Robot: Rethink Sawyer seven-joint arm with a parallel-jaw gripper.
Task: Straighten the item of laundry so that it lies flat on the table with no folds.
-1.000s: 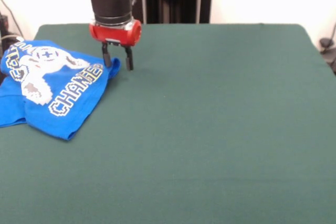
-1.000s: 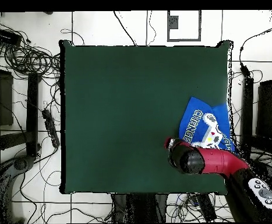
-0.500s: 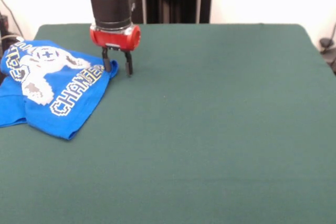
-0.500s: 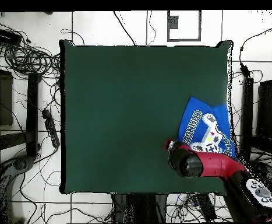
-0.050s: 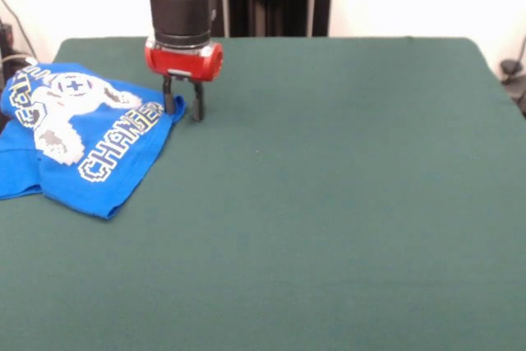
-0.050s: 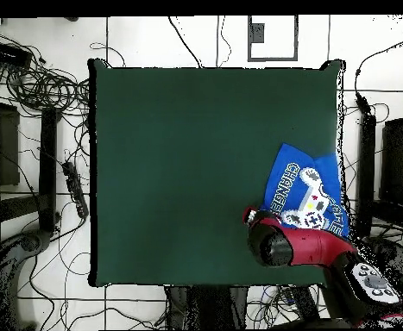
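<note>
Readable print on the item of laundry (image 5: 78, 137): "CHANGER" in yellow-outlined block letters running diagonally, plus a few partial letters at its upper left corner, too folded to read. Above the lettering sits a white-grey pixel game controller graphic. The shirt is bright blue, bunched and folded over itself, one flap doubled under at its lower left, not flat. It lies at the left edge of the front view, on the dark green table (image 5: 345, 203); in the overhead view it sits at the table's right edge, lower right (image 6: 306, 200). The gripper (image 5: 183, 104) stands upright at the shirt's right corner, fingers a little apart, one tip on the blue edge, the other on bare felt.
</note>
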